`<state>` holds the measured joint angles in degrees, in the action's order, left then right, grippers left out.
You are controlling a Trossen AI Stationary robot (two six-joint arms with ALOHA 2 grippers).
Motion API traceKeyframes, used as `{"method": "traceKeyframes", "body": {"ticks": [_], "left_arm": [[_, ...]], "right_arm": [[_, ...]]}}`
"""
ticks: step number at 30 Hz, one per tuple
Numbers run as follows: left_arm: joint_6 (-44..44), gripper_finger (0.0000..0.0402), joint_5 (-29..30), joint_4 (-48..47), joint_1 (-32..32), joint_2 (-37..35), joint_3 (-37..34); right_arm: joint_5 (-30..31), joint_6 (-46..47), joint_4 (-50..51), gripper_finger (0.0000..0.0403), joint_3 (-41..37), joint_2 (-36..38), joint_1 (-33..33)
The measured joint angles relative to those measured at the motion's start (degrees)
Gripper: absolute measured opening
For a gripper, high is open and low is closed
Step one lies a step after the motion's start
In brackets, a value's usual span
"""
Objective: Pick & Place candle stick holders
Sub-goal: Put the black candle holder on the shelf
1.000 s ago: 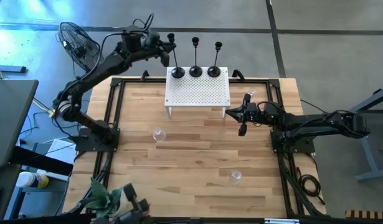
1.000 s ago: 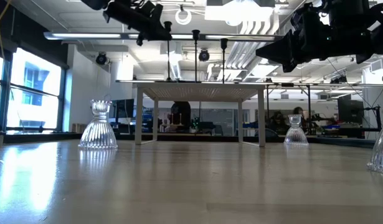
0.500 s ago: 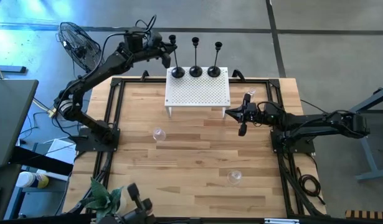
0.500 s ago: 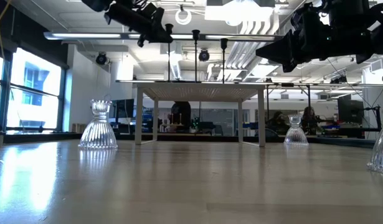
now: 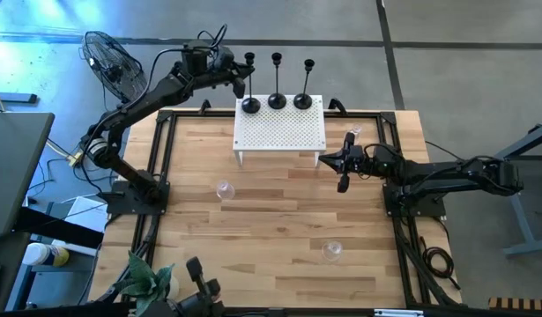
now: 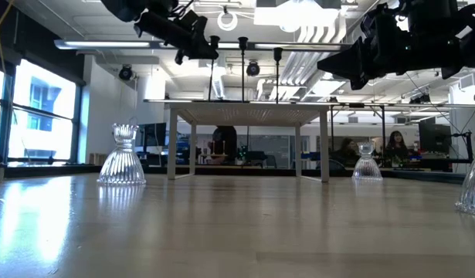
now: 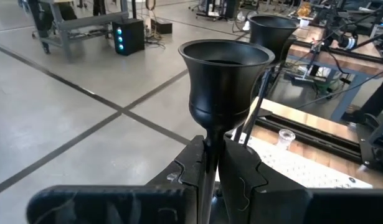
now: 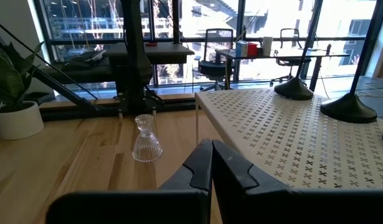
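Three black candle stick holders stand in a row on a white perforated stand (image 5: 279, 132) at the table's far middle. My left gripper (image 5: 241, 79) is shut on the left one (image 5: 250, 88), high above the stand; it also shows in the low view (image 6: 203, 48). The middle holder (image 5: 277, 84) and the right holder (image 5: 304, 86) rest on their round bases. My right gripper (image 5: 343, 183) is shut and empty, off the stand's near right corner. My left gripper pinches the left holder's thin stem (image 7: 211, 148) between its two fingers, just under the cup (image 7: 227, 68). The fingers come level from the table's left and lie across the stem. The holder stands about upright, its base (image 5: 251, 106) on or just over the stand.
Three clear glass holders stand on the wooden table: one left of centre (image 5: 223, 189), one near the front (image 5: 331, 251), one beside the stand's right end (image 5: 352, 132). A black frame (image 5: 165, 158) borders the table. People sit in the room behind (image 6: 395, 143).
My left gripper has gone toward the table's right edge and slightly down, still shut on the left holder's stem. The holder's cup has moved with it while the base stayed in place, so the stem stands straighter than before.
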<state>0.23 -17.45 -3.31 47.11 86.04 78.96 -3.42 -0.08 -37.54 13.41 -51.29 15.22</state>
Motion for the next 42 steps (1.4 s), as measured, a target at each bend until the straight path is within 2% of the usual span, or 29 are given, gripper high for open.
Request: {"method": "traceKeyframes", "body": {"ticks": [26, 29, 37, 42], "left_arm": [[1.1, 0.0036, 0.3, -0.4, -0.4, -0.1, -0.1], [1.2, 0.0057, 0.5, -0.8, -0.4, -0.6, -0.1], [2.7, 0.0155, 0.7, -3.5, -0.3, -3.0, -0.1], [3.1, 0.0188, 0.7, -4.3, -0.3, -5.2, -0.1]], "right_arm": [[0.0, -0.2, 0.0, 0.0002, 0.0, 0.0, 0.0], [0.0, -0.1, 0.0, 0.0001, 0.0, 0.0, 0.0], [0.0, 0.0, 0.0, 0.0002, 0.0, 0.0, 0.0], [0.0, 0.2, 0.0, 0.0001, 0.0, 0.0, 0.0]]}}
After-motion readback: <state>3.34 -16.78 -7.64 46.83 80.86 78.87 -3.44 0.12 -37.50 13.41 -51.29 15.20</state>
